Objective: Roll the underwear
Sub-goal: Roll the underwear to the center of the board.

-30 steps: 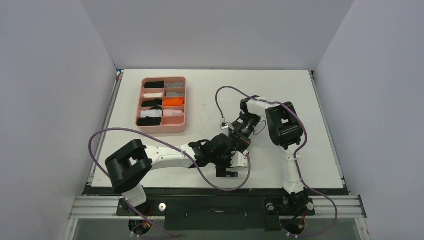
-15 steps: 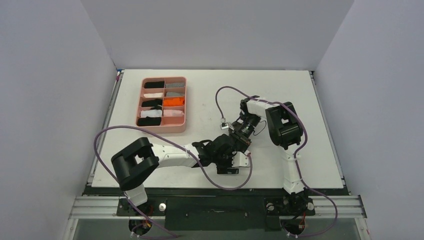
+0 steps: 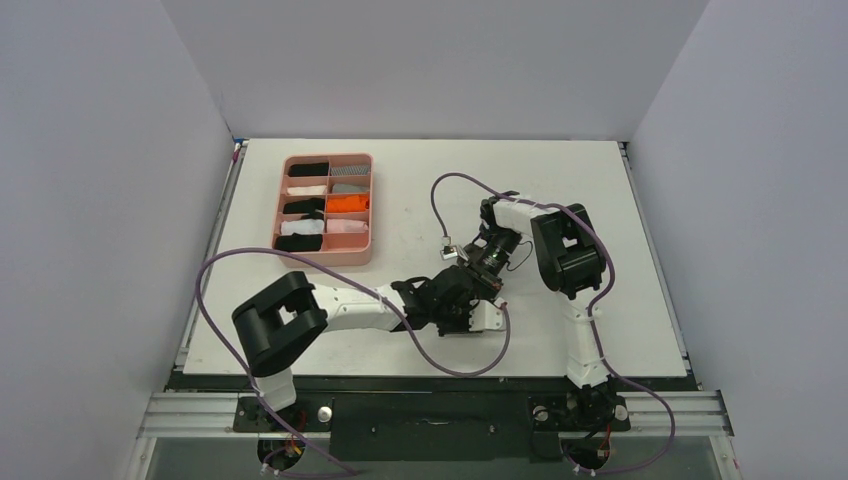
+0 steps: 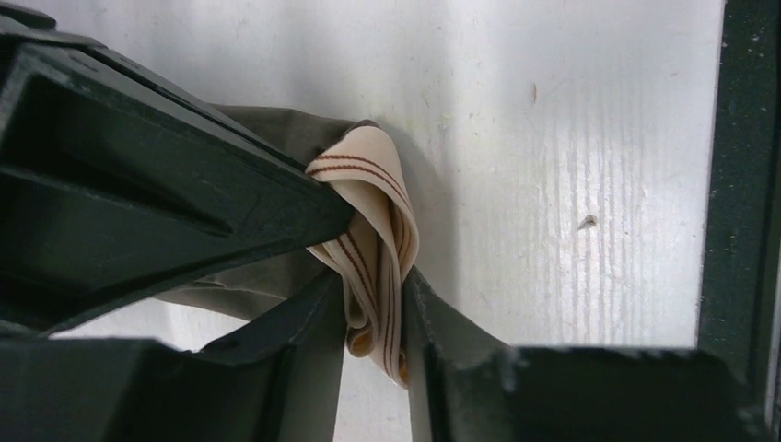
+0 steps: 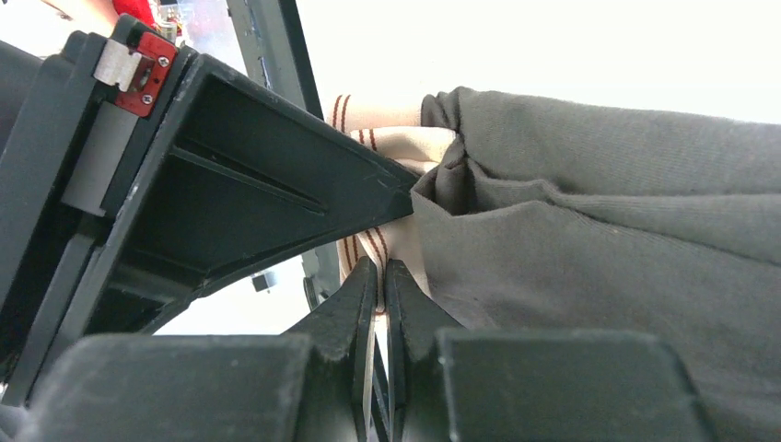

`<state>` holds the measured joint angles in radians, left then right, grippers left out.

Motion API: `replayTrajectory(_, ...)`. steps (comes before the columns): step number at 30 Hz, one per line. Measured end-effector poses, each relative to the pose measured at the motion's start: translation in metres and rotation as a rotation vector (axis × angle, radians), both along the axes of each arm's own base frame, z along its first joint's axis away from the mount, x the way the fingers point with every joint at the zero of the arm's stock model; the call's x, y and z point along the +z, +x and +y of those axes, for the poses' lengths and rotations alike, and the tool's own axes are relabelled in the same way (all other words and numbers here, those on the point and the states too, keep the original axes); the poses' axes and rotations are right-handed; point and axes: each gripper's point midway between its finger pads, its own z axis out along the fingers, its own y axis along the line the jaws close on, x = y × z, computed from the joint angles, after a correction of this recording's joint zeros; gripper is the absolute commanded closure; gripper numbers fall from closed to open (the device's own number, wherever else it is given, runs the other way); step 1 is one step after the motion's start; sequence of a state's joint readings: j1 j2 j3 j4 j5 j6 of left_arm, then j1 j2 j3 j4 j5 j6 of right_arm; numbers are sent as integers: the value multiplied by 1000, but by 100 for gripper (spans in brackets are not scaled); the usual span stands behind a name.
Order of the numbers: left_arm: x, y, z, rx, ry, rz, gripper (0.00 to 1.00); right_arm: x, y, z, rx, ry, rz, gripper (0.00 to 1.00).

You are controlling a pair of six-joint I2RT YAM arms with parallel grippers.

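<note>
L arm [image 3: 345, 310] slid right; wrist cams show L gripper [image 4: 376, 308], R gripper [image 5: 379, 290] clamping underwear [image 5: 599, 239].

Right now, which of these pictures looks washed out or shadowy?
Right wrist view: background behind the underwear is blown out white. Left wrist view: evenly lit, the underwear casting a soft shadow on the table. Top view: even, sharp.

The right gripper [image 5: 391, 230] pinches the underwear [image 5: 599, 239] at its striped beige waistband [image 5: 398, 143], apparently clamped tight on the fold.
</note>
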<state>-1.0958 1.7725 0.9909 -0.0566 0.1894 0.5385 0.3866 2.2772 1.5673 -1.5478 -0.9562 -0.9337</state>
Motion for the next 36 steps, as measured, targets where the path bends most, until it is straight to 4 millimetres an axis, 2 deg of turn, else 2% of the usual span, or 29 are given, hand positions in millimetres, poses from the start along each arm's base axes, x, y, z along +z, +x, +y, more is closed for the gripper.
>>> replayTrajectory(3,1,2,-3,3,1,4,99,0,-1,-1,5,-7,1,100)
replayTrajectory(5,1,3,-4,1,7,13,100,0,-1,-2,7,-10,1,94)
replayTrajectory(11,2,-1,-13,-25,10,79,100,0,1,-4,-10,-20,4,64)
replayTrajectory(15,3,-6,-15,-36,18,161,100,2,6,-8,-30,-31,-24,56)
replayTrajectory(20,5,-9,-19,-45,33,260,100,15,20,-14,-88,-33,-92,55)
replayTrajectory(26,6,-22,-23,-52,72,391,100,25,39,-37,-200,-91,-180,54)
replayTrajectory(32,10,-27,-32,-28,114,496,100,26,68,-66,-356,-199,-294,54)
replayTrajectory(36,10,-30,-29,1,135,526,100,18,80,-83,-431,-295,-357,55)
